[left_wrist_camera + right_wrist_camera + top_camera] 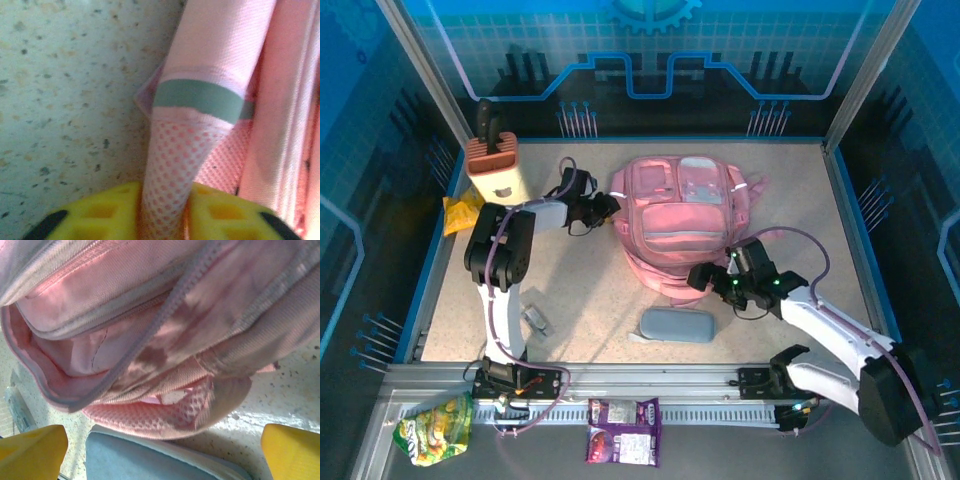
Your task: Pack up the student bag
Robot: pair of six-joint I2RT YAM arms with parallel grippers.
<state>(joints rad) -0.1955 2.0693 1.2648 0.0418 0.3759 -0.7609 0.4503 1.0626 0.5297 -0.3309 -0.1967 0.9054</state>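
Left pincer (164, 222) pinches the student bag (685, 215) by its mesh strap (172, 165).

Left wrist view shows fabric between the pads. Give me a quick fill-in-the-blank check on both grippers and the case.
1. The left gripper has its jaws ___ on the mesh strip of the bag.
2. The right gripper faces the bag's mouth with its jaws ___.
3. The grey case lies on the table, not ___ the bag.

Missing words: shut; open; in.
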